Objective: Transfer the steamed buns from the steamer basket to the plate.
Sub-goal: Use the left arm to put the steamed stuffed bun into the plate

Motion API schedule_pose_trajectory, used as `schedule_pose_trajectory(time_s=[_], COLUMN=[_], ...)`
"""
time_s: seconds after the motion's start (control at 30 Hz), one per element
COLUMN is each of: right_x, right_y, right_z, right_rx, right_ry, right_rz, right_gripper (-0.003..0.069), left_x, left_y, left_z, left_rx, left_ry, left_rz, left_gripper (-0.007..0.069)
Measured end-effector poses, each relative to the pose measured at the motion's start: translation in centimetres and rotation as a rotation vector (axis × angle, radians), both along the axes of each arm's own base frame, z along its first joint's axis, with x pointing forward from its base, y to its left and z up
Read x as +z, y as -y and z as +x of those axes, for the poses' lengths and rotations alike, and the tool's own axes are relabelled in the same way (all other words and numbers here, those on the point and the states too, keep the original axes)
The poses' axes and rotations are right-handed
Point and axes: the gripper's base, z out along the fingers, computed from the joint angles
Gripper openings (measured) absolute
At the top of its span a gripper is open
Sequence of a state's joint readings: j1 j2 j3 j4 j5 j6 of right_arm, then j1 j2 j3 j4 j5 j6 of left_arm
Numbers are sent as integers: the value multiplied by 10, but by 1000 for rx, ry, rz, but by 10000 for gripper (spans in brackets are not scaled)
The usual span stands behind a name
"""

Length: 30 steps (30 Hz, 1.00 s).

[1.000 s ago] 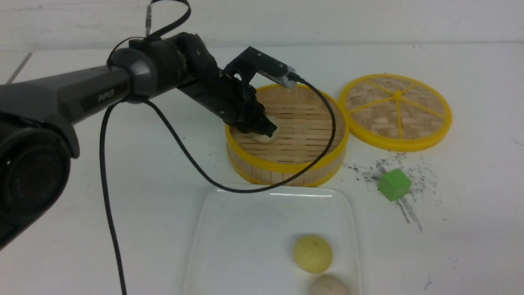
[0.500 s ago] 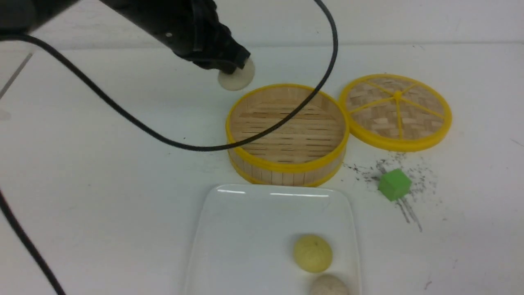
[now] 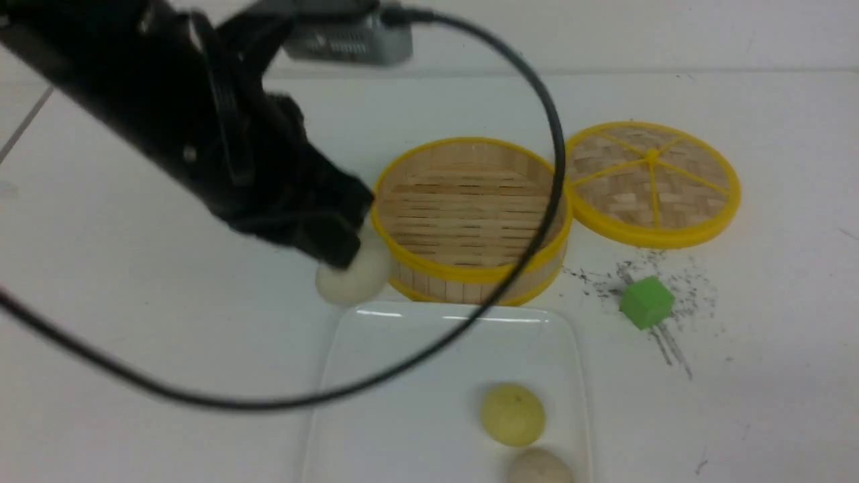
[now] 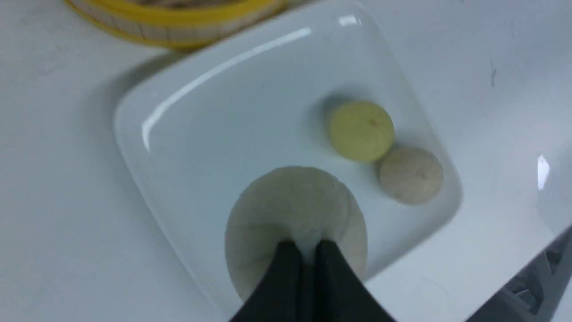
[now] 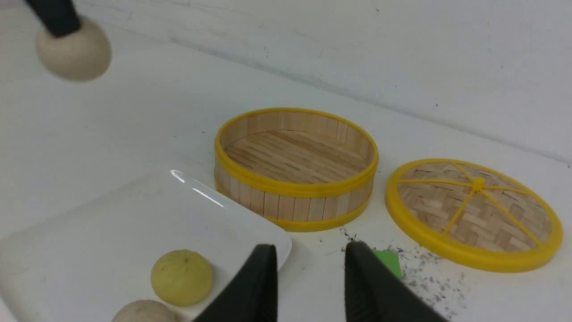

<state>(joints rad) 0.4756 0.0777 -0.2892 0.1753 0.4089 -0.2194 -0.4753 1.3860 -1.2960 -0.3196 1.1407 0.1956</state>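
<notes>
My left gripper (image 3: 335, 258) (image 4: 305, 245) is shut on a pale beige steamed bun (image 3: 354, 276) (image 4: 295, 214) (image 5: 73, 52), pinching its top. It hangs in the air near the plate's far left corner, beside the steamer basket. The steamer basket (image 3: 470, 221) (image 5: 295, 167) holds nothing. On the white plate (image 3: 402, 389) (image 4: 223, 134) (image 5: 111, 232) lie a yellow bun (image 3: 513, 414) (image 4: 362, 130) (image 5: 182, 277) and a beige bun (image 3: 540, 468) (image 4: 411, 175) (image 5: 143, 313) at its near right. My right gripper (image 5: 310, 250) is open over the table by the plate's corner, out of the front view.
The woven lid (image 3: 651, 182) (image 5: 473, 213) with yellow spokes lies right of the basket. A green cube (image 3: 646, 302) (image 5: 389, 263) sits on dark scuff marks near the plate's right. My left arm's black cable (image 3: 402, 365) loops over the basket and plate.
My left gripper lifted the bun out of the basket, swung it up and to the left, then brought it toward the plate's far left corner.
</notes>
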Motion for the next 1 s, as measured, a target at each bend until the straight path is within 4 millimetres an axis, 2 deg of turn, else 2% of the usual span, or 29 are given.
schedule_pose_trajectory(time_s=[0.03,0.07,0.17,0.3,0.37,0.53,0.77,1.0], right_x=[0,0,0,0,0,0,0,0], right_y=[0,0,0,0,0,0,0,0], right_z=[0,0,0,0,0,0,0,0], right_rx=[0,0,1,3,3,4,4,4], right_ry=[0,0,-1,-4,-4,-5,-4,-4], right_rz=[0,0,2,9,9,12,13,13], right_gripper=[240,240,240,240,240,240,240,240], left_x=[0,-15,-52,-107,-125,-139,-169,-173], left_y=[0,2,6,9,9,16,23,24], left_z=[-3,-16,-38,-56,-60,-59,-52,-52], left_rx=[4,1,1,44,63,74,68,80], left_ry=[10,10,31,83,108,148,55,30], left_rz=[-6,-10,-29,-73,-85,-107,-31,-31], left_gripper=[23,23,23,25,26,26,26,34])
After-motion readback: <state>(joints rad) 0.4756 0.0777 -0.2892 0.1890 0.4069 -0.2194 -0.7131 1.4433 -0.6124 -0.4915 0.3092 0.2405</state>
